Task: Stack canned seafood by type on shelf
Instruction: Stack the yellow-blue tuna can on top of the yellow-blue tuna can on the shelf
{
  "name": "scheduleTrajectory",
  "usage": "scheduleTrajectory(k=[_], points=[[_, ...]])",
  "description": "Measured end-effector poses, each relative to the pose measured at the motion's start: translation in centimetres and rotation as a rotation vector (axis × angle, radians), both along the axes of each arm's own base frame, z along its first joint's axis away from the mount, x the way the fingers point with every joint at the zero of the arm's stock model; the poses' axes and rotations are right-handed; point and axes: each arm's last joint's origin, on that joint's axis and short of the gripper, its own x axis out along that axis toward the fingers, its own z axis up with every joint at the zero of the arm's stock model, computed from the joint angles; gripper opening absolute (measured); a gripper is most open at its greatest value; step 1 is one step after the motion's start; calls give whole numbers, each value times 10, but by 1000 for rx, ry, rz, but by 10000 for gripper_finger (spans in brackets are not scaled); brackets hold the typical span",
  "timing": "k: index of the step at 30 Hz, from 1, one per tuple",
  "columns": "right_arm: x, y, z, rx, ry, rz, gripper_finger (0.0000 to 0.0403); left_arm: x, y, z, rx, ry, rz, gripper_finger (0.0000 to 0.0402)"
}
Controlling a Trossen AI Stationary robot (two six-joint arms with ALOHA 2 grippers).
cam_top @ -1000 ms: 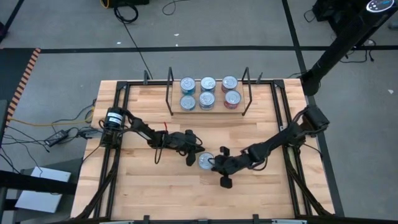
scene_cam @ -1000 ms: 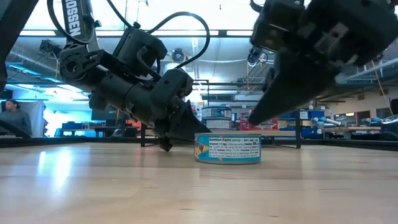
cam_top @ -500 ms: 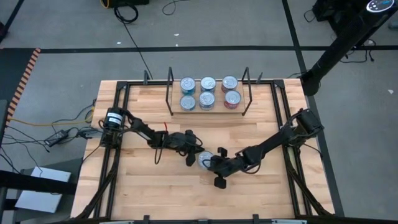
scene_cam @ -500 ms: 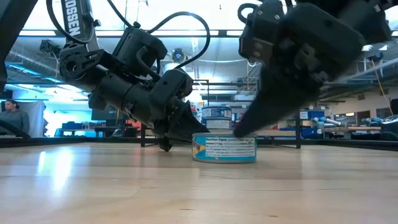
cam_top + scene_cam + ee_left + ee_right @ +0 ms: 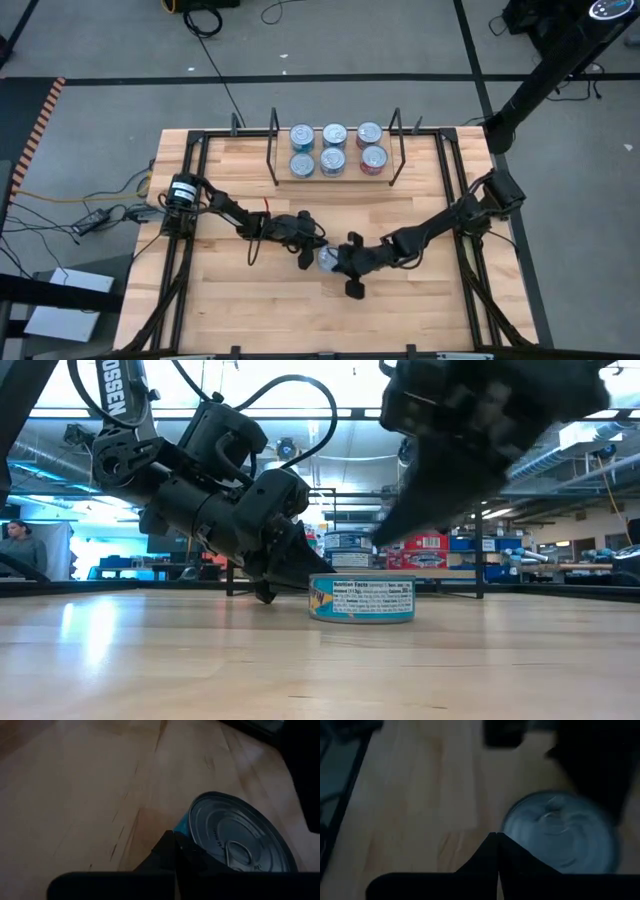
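High view shows one lone tin (image 5: 327, 259) lying flat on the table (image 5: 230, 310) near its middle, well apart from the shelf (image 5: 335, 177) at the far edge, where six cans (image 5: 334, 149) already sit in three columns between the black wire uprights (image 5: 274, 150). Both arms have converged on the stray tin: the left gripper (image 5: 306, 254) is low on the tin's left side and the right gripper (image 5: 348, 262) on its right, each with its fingers pressed together and nothing between them. From the low view the tin (image 5: 362, 598) rests label outward on the wood, with the left gripper (image 5: 290, 570) tip down at the board just beside its left edge and the right gripper above and to the right of it, blurred. The left wrist view puts that arm's closed fingertips (image 5: 176, 851) right against the tin's (image 5: 235, 842) teal rim. My reading is that the step in hand is nudging or lining up this tin, not lifting it, since neither pair of fingers is spread to take it. Next, one gripper would need to open, straddle the tin's sides, close on it and carry it to the far shelf, onto the column whose label colour matches.
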Motion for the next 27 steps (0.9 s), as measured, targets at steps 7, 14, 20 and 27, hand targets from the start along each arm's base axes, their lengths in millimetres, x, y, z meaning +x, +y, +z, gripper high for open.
scheduleTrajectory(k=[7,14,20,27], points=[[1,3,-25,-44,81,32,11,0,0,0,0,3,4,0],[4,1,-30,-71,69,-15,11,6,-4,1,42,54,-7,0],[11,0,-21,-63,40,-32,11,8,-4,1,54,57,-13,0],[25,-2,-6,-54,-1,-55,11,7,-5,0,60,69,-25,0]])
